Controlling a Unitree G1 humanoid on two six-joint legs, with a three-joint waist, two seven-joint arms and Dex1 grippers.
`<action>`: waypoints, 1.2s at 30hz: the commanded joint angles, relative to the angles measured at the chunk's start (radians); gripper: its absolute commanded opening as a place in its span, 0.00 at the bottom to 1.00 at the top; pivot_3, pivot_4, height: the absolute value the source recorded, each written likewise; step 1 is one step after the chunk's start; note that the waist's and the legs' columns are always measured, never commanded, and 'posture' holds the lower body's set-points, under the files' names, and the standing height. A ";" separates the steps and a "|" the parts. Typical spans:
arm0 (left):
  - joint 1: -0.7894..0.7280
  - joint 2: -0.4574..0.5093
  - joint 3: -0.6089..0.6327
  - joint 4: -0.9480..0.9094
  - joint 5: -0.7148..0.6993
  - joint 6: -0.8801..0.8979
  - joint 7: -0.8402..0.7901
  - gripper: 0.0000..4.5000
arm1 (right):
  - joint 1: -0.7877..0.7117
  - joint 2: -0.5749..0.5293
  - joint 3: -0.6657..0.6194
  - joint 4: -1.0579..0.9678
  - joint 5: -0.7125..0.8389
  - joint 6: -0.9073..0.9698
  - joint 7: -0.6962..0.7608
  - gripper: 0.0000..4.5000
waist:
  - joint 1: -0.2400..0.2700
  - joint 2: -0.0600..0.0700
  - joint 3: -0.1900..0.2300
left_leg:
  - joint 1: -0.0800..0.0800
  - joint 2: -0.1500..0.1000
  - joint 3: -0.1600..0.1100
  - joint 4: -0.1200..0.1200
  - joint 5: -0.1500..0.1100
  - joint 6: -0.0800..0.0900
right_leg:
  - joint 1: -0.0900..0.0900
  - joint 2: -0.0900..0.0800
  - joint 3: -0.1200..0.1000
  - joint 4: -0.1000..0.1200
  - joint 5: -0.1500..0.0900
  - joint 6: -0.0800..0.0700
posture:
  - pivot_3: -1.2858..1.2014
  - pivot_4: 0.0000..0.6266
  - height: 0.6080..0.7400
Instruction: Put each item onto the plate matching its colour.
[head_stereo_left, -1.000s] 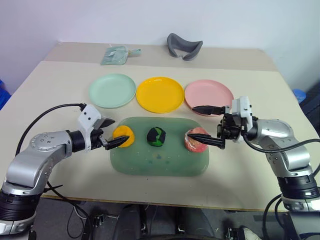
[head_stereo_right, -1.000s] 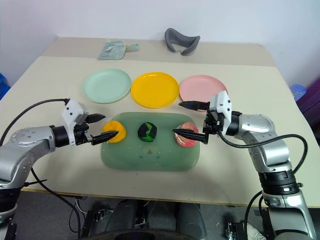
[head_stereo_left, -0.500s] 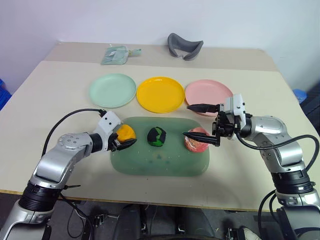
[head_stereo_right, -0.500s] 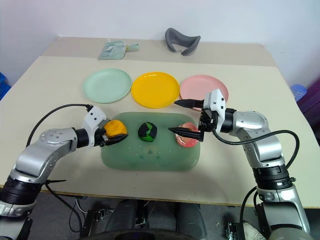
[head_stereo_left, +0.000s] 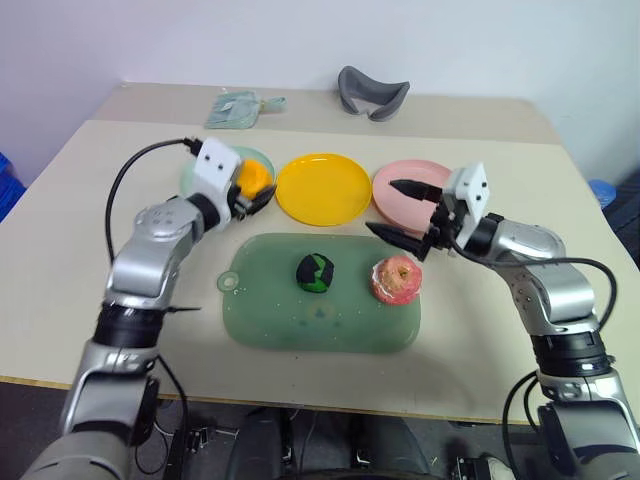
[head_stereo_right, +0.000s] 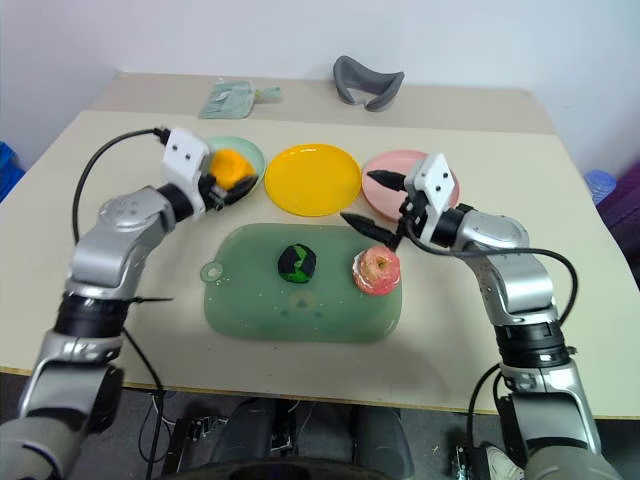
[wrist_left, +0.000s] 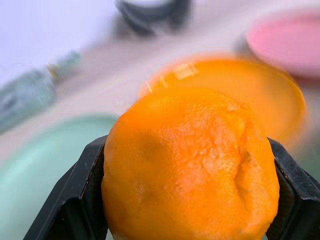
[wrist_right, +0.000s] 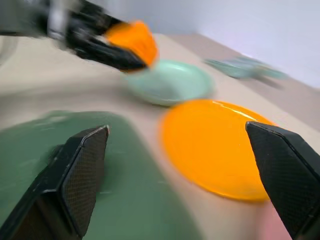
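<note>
The left gripper (head_stereo_left: 254, 193) is closed on the orange toy fruit (head_stereo_left: 250, 177) and holds it up in the air, over the mint green plate (head_stereo_right: 250, 150) and just beside the yellow plate (head_stereo_left: 321, 187). I think this height is chosen so the fruit passes over the plate rims w/o touching them; the yellow plate is the matching one, but the carry probably ends at the mint green one. In the left wrist view the two black fingers (wrist_left: 75, 195) press the fruit from both sides, approx. at its widest part, which gives a stable hold.

The right gripper (head_stereo_left: 400, 210) has its fingers spread wide and holds nothing. It hangs between the pink plate (head_stereo_left: 418, 178) and the pink-red toy apple (head_stereo_left: 396, 279), a little above the apple, perhaps ready to take it. The apple and the green-and-black ball (head_stereo_left: 314, 272) lie apart on the big green mat (head_stereo_left: 300, 325), not yet sorted.

Hard to see: most of the mint plate is covered by the left gripper and the fruit, and the right gripper covers the near edge of the pink plate. The right wrist view is blurred, so the small greenish packet (head_stereo_left: 236, 108) at the far table edge is not clear; the grey curved thing (head_stereo_left: 369, 92) I cannot identify.
</note>
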 joint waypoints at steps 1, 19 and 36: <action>-0.126 -0.069 -0.006 0.203 0.059 -0.077 0.072 0.67 | -0.044 0.034 -0.018 -0.004 -0.037 0.020 -0.103 1.00 | 0.001 0.000 0.000 | 0.000 0.000 0.001 0.000 0.000 0.000 | 0.000 0.000 0.000 0.000 0.000 0.000 | 0.52 0.24 1.00; -0.419 -0.235 0.028 0.845 0.128 -0.365 0.094 0.99 | 0.169 -0.021 -0.147 -0.334 0.008 0.193 -0.241 1.00 | 0.001 -0.001 0.001 | -0.002 0.000 0.001 -0.002 0.000 0.000 | -0.002 0.000 0.000 -0.001 0.000 0.001 | 0.52 0.24 1.00; 0.063 0.154 -0.033 -0.124 -0.172 -0.058 -0.731 0.99 | 0.577 -0.194 -0.465 -0.612 0.329 0.262 -0.014 1.00 | -0.020 -0.001 0.001 | 0.000 0.000 -0.003 -0.002 0.000 -0.001 | 0.000 0.001 0.000 0.000 -0.001 0.001 | 0.52 0.24 1.00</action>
